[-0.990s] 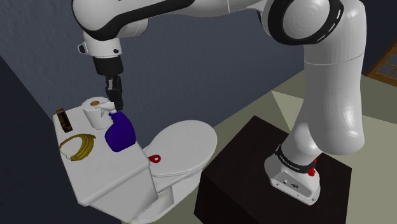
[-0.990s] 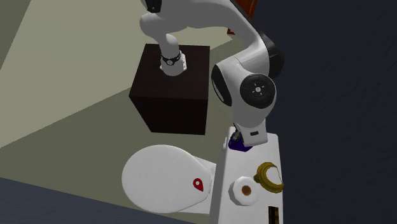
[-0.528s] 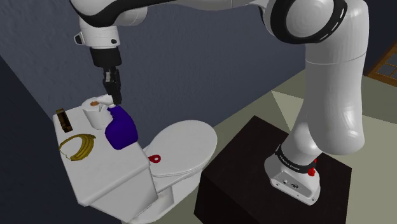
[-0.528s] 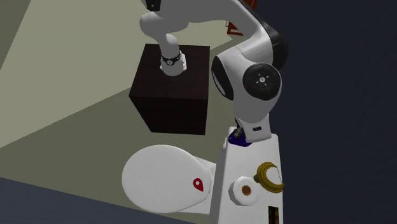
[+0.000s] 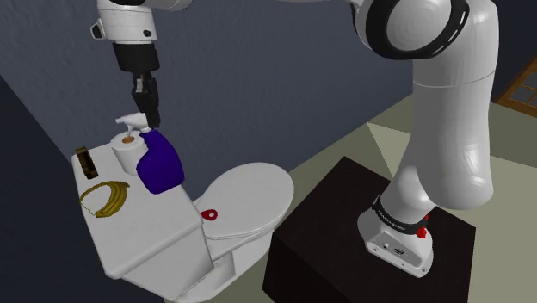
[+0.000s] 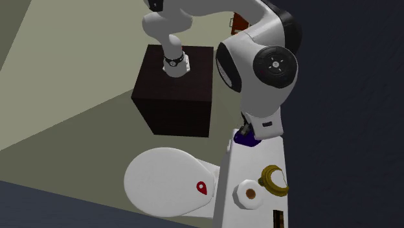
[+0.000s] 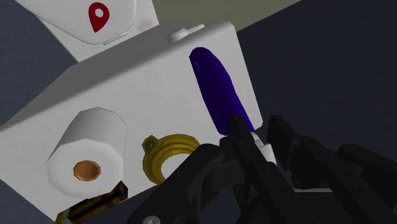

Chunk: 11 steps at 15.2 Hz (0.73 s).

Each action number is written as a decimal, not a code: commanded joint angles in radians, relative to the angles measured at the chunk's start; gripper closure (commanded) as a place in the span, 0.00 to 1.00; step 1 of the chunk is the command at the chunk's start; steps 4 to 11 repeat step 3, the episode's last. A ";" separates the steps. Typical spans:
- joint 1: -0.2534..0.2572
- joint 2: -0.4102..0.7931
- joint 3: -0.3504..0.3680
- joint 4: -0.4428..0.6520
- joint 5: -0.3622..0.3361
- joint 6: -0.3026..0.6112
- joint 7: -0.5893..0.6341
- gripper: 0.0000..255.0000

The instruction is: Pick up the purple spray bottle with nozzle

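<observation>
Gripper point(image 7: 256, 132) is clamped on the white nozzle end of the purple spray bottle point(image 7: 219, 89), fingers pinching the neck. The bottle body hangs from the fingers, tilted. Below it is the white toilet tank lid point(image 7: 146, 83). In the shoulder view the bottle point(image 5: 161, 168) sits low over the tank's near corner, and I can't tell whether its base is fully clear of the lid.

Beside the bottle on the lid are a gold ring-shaped object point(image 7: 167, 153), a toilet roll point(image 7: 86, 153) and a brown item point(image 7: 95, 205). Further out is the closed toilet seat point(image 7: 121, 19) with a red marker point(image 7: 97, 16).

Step judged: grasp made, lift under way. Next move calls for a straight rise with the grip held firm. The hold is high on the nozzle, so the body may swing or slip, and it should stay off the roll.
</observation>
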 commanded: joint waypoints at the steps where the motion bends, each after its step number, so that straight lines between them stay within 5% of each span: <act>1: 0.001 0.000 0.001 0.030 0.000 -0.029 0.006 1.00; 11: 0.001 0.001 0.001 0.032 -0.001 -0.031 0.006 1.00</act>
